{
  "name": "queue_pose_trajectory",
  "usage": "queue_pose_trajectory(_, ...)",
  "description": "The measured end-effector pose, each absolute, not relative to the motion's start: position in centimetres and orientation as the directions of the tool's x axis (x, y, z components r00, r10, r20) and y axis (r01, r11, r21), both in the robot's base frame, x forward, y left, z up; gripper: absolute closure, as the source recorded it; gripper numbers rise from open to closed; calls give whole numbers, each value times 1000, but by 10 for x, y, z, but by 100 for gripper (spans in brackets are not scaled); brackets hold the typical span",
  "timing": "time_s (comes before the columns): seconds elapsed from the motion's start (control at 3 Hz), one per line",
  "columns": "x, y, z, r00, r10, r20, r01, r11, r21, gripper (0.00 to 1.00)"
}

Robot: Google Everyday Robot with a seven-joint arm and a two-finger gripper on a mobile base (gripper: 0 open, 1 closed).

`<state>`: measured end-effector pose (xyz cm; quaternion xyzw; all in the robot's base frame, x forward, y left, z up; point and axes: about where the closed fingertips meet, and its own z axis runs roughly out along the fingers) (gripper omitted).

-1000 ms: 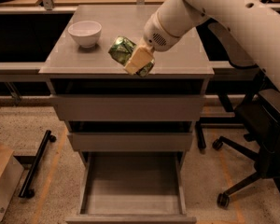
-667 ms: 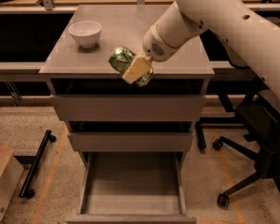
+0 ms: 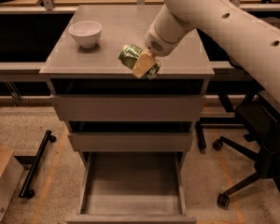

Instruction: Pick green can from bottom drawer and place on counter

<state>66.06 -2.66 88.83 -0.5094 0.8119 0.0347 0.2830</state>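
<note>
The green can (image 3: 130,56) is shiny green with pale markings and lies tilted on its side in my gripper (image 3: 142,65). The gripper is shut on it, one tan finger (image 3: 141,66) across its front. It hangs just over the front edge of the grey counter (image 3: 126,29), right of centre. The white arm comes down from the upper right. The bottom drawer (image 3: 132,190) is pulled open below, its flat grey floor bare.
A white bowl (image 3: 85,33) stands at the counter's left. Two shut grey drawer fronts (image 3: 128,107) lie between counter and open drawer. A black office chair (image 3: 263,148) is at the right. A black wheeled bar (image 3: 37,164) and a cardboard box (image 3: 2,178) are on the floor at left.
The gripper with the can has shifted a little toward the counter's front edge and lower. The can stays held. The arm has swung in more from the upper right.
</note>
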Motion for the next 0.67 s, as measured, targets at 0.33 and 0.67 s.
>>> queue_pose_trajectory(0.33,696,-40,916,-291,-854,-432,-834,448,-323,100)
queue_pose_trajectory(0.67,735,-53,928,-268,-876,-400,-833,419,-361,82)
